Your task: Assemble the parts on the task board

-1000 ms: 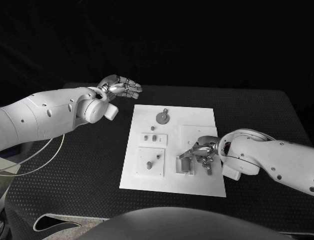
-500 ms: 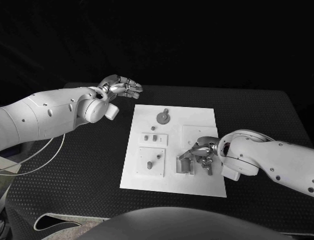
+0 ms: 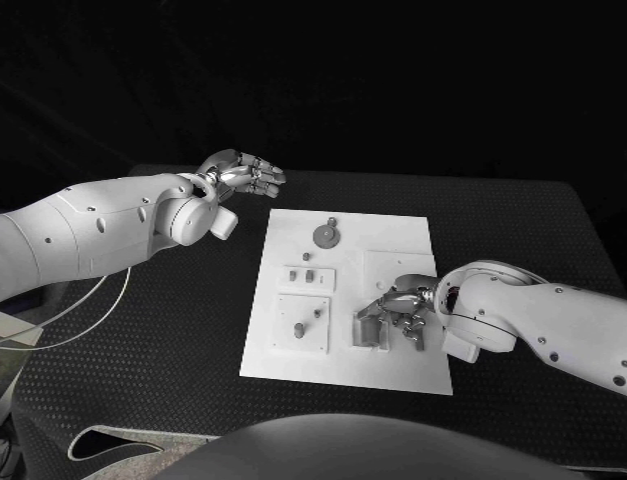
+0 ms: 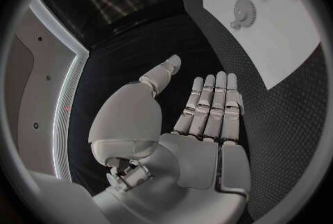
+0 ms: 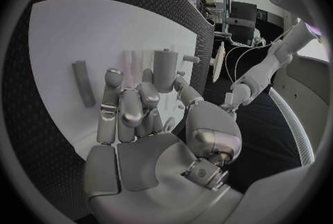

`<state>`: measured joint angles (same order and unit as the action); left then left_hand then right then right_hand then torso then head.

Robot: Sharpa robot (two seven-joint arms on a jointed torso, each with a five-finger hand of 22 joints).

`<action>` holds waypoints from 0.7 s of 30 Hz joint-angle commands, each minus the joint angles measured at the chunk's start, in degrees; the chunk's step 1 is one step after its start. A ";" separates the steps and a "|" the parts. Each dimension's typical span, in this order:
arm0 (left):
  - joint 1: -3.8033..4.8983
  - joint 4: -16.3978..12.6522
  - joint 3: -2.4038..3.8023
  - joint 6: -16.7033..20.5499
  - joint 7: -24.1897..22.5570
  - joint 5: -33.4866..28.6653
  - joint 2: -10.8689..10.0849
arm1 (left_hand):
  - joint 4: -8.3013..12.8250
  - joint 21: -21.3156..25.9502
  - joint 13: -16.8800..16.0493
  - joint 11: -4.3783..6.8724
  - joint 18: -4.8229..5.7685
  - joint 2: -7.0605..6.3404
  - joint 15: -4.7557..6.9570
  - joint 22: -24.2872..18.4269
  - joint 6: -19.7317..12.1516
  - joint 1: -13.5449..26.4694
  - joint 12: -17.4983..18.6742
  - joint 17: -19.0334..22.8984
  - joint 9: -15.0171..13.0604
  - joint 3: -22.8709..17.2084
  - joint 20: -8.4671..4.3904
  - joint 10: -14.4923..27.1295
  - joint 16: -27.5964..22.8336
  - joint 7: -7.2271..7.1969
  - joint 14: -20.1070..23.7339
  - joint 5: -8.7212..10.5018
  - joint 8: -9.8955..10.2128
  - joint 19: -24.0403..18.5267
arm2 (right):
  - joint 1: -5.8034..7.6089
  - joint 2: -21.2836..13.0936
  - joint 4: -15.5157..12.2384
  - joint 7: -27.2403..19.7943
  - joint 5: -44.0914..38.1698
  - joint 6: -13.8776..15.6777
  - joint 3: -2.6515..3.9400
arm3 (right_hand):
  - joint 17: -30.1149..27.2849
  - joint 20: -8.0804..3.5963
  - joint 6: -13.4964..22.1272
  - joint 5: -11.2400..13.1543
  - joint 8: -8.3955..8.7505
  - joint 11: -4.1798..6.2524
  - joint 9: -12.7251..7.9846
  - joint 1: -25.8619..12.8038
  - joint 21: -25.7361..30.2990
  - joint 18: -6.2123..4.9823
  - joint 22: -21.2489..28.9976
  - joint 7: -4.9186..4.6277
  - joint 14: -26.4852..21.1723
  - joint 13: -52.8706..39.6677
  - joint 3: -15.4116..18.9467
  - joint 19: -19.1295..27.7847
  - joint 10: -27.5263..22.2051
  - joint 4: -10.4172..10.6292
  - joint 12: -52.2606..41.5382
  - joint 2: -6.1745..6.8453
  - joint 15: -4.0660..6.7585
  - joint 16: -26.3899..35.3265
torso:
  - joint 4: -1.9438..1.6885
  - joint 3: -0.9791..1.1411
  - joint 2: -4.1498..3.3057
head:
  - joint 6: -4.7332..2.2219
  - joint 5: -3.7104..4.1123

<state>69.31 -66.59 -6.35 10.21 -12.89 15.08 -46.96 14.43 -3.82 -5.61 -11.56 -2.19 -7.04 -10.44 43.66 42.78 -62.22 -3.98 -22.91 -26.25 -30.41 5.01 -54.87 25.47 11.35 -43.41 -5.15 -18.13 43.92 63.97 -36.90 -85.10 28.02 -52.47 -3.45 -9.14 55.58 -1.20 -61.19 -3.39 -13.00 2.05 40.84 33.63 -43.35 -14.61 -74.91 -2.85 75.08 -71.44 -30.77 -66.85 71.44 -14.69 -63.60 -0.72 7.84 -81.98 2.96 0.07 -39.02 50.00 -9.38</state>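
**White board, right hand at its near right corner**

White task board [image 3: 345,290] is seen lying flat in the middle of the black table [image 3: 169,330]. A round toothed part [image 3: 323,235] is mounted near its far edge; two square plates are set below it — the upper plate [image 3: 307,278] carries small pegs, the lower plate [image 3: 303,323] two pieces. The right hand [image 3: 404,312] is held over the board's near right area, fingers curled around a grey cylindrical part [image 5: 164,70] lying on its side; a grey bar [image 5: 83,83] lies flat beside it. The left hand [image 3: 244,172] is raised off the board's far left corner — fingers straight, nothing held.
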 commanded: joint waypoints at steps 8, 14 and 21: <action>0.04 -0.07 0.03 -0.83 -0.36 0.10 0.06 | -0.40 -0.09 0.09 -0.24 0.19 0.12 -0.36 -0.08 -0.38 0.30 -0.04 -0.08 0.08 -0.10 0.05 -0.09 -0.20 1.22 -0.20 -0.26 -0.25 -0.33 | -0.13 0.18 0.08 -0.34 -0.48 -0.67 -0.05 | -0.56 -0.11 -0.81 0.02 0.42 0.09 -0.10 -1.04 0.26 -0.39 -1.00 -1.33 -0.50 0.29 -0.67 -0.03 -0.73 1.31 0.86 1.98 0.23 0.40 | 0.04 0.01 0.02 | 0.00 -0.06; 0.04 -0.07 0.03 -0.87 -0.35 0.10 0.07 | -0.41 -0.10 0.10 -0.24 0.20 0.12 -0.36 -0.08 -0.39 0.30 -0.04 -0.10 0.09 -0.10 0.05 -0.09 -0.22 1.22 -0.20 -0.28 -0.26 -0.35 | -0.14 0.17 0.26 -0.33 -1.72 -0.16 -0.05 | -0.75 -0.13 -0.68 0.02 0.51 0.06 -0.11 -1.11 0.29 -0.39 -1.01 -1.36 -0.61 0.50 -0.86 0.00 -1.00 1.39 1.22 2.24 0.21 0.46 | 0.02 0.02 0.01 | 0.00 -0.06; 0.04 -0.08 0.03 -0.93 -0.27 0.10 0.03 | -0.43 -0.11 0.11 -0.24 0.20 0.12 -0.37 -0.08 -0.39 0.31 -0.05 -0.11 0.09 -0.10 0.05 -0.09 -0.23 1.22 -0.20 -0.30 -0.26 -0.36 | -0.18 0.12 0.21 -0.43 -4.14 0.79 -0.06 | -0.82 -0.16 -0.57 0.02 0.58 0.03 -0.10 -0.90 0.29 -0.39 -1.04 -1.40 -0.65 0.59 -1.15 0.00 -1.17 1.23 1.43 2.52 0.19 0.49 | 0.02 -0.01 0.00 | 0.00 -0.03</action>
<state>69.31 -66.58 -6.35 10.10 -12.83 15.08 -46.98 14.31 -3.82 -5.57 -11.56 -2.19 -7.04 -10.44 43.67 42.78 -62.23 -3.98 -22.96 -26.20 -30.53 5.01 -54.87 25.47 11.35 -43.41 -5.15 -18.13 43.92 63.87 -36.79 -84.82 27.98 -54.20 -3.08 -9.18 54.83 -1.19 -61.48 -3.55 -12.80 2.06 40.81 32.68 -43.35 -14.61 -74.91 -3.52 74.68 -70.91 -31.55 -66.84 70.63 -13.58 -62.35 1.15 7.86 -81.76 2.99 0.07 -39.01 50.00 -9.43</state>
